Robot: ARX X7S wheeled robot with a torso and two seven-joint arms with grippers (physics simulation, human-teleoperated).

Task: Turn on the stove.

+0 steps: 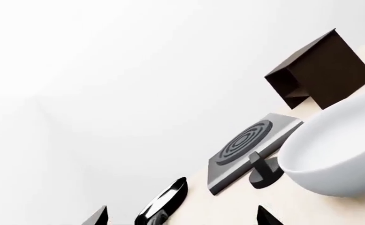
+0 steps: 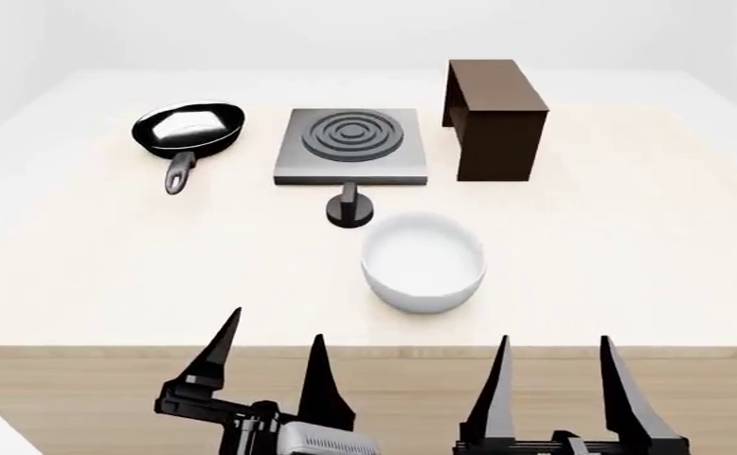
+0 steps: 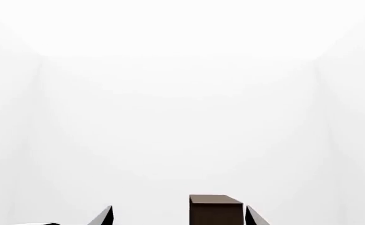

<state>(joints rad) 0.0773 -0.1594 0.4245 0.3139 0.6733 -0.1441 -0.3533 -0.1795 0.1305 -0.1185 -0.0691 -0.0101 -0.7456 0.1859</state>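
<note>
The stove (image 2: 350,144) is a flat grey square hotplate with concentric rings, at the table's back middle. Its small round black knob (image 2: 350,209) with a ridge stands just in front of it. Both show in the left wrist view, the hotplate (image 1: 248,145) and the knob (image 1: 262,170) beside it. My left gripper (image 2: 273,356) is open and empty at the table's near edge, well short of the knob. My right gripper (image 2: 554,365) is open and empty at the near edge, to the right. Only the fingertips (image 1: 98,216) show in the wrist views.
A white bowl (image 2: 423,262) sits just in front of the knob, between it and my grippers. A black frying pan (image 2: 189,131) lies left of the stove. A dark brown wooden box (image 2: 495,118) stands right of it, also in the right wrist view (image 3: 215,210).
</note>
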